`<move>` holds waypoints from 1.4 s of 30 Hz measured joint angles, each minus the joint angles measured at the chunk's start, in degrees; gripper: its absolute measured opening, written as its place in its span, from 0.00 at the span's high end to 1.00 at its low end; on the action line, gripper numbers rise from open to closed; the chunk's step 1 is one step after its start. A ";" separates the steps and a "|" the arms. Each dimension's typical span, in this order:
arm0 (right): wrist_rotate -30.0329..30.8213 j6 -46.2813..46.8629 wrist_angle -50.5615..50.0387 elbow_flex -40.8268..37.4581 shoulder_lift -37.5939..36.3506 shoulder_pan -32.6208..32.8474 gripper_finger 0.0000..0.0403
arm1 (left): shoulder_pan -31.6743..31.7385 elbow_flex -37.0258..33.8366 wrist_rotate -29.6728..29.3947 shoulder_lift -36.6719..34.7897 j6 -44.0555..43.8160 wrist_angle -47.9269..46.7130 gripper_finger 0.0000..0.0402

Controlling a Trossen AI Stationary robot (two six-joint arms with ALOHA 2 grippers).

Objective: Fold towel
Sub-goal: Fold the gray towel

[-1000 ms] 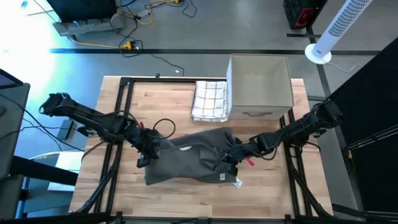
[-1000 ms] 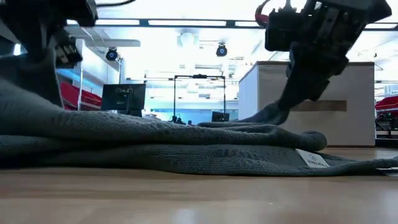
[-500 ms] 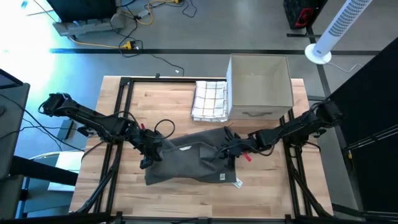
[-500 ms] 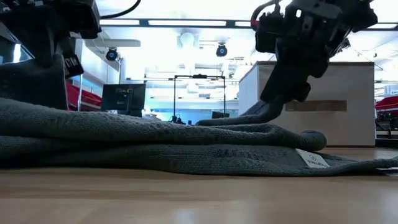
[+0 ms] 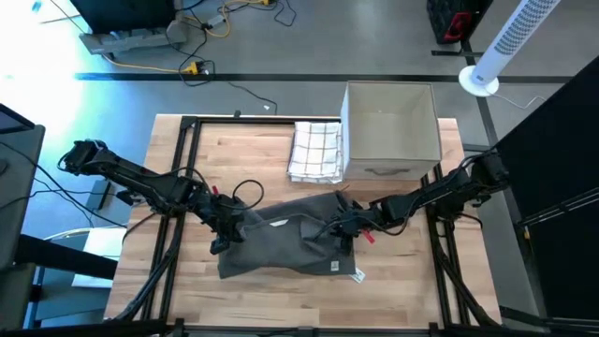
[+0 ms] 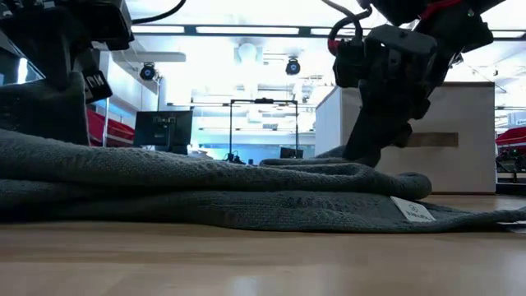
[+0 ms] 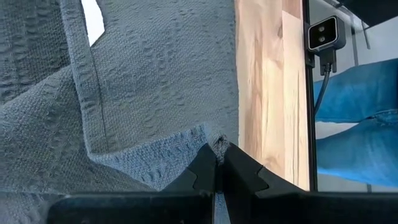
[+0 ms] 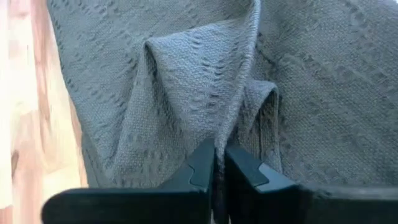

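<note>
Grey towel (image 5: 285, 241) lay bunched mid-table, between the two grippers, partly doubled over itself, white label (image 5: 357, 275) at its near right corner. In the low view the towel (image 6: 205, 193) sat in stacked folds on the wood, with the tag (image 6: 415, 211) on the lower layer.

Left gripper (image 5: 225, 231) was at the towel's left edge, fingers (image 7: 200, 172) pinched tight on a small corner of cloth; the rest of the towel (image 7: 155, 81) spread out ahead of that gripper (image 7: 219, 167), bare table just beside it. Right gripper (image 5: 339, 227) was over the towel's right part, fingers (image 8: 202, 163) clamped on a raised ridge of fabric (image 8: 205, 93); cloth peaked up in two folds right ahead of that gripper (image 8: 219, 163). In the low view the right gripper (image 6: 370, 140) held a lifted strand just above the pile, and the left gripper's (image 6: 57, 74) cloth hung down from it.

Beyond the right gripper, just a narrow gap from the towel's far edge: a folded checked cloth (image 5: 315, 150), touching a beige box (image 5: 391, 126) on its right. Wooden table (image 5: 271, 295) had a black frame (image 5: 187, 126). A small camera (image 7: 324, 34) was mounted off the table edge past the left gripper, with blue fabric (image 7: 354, 137) below it, cannot tell what. White fan (image 5: 510, 42) stood on the floor off the far right corner.
</note>
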 joint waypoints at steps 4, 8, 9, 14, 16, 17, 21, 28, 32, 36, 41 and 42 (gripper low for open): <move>-0.39 1.99 0.02 0.00 -0.04 0.00 0.99 | 0.00 0.00 -1.93 0.00 -0.93 -0.23 0.99; -3.00 4.09 -1.56 1.19 -2.31 0.89 1.00 | 0.09 0.71 -4.13 -0.81 -1.97 -0.53 0.99; -3.01 3.86 -2.50 2.07 -3.49 1.45 1.00 | 0.09 1.31 -4.72 -1.26 -1.96 -0.37 0.99; 0.15 0.04 -11.92 8.65 -10.47 3.40 1.00 | 0.11 6.21 -9.06 -5.31 -0.64 -0.63 0.99; 1.82 -2.41 -15.69 12.50 -13.30 3.58 1.00 | 0.11 9.00 -10.50 -7.42 0.67 -0.73 0.99; 2.43 -3.98 -17.17 14.60 -14.57 3.58 1.00 | 0.11 10.69 -11.72 -8.50 1.87 -0.79 0.99; 4.38 -10.19 -21.49 23.52 -18.20 3.61 1.00 | 0.11 18.11 -17.17 -12.88 7.96 -0.67 0.99; 10.19 -21.06 -23.96 38.78 -19.78 7.50 1.00 | -0.32 31.08 -23.14 -17.13 19.20 2.20 0.99; 16.67 -26.75 -23.94 44.99 -19.55 12.79 1.00 | -2.34 35.90 -23.20 -16.89 25.18 7.18 0.99; 22.22 -31.65 -21.38 49.20 -18.74 18.60 1.00 | -5.21 38.09 -22.11 -15.29 29.51 11.57 0.99; 22.96 -41.95 -12.51 52.66 -16.94 25.02 1.00 | -8.49 41.06 -18.80 -11.49 32.97 16.96 0.99; 22.97 -44.48 -10.75 53.45 -16.39 26.19 1.00 | -9.17 41.91 -18.01 -10.56 33.89 18.19 0.99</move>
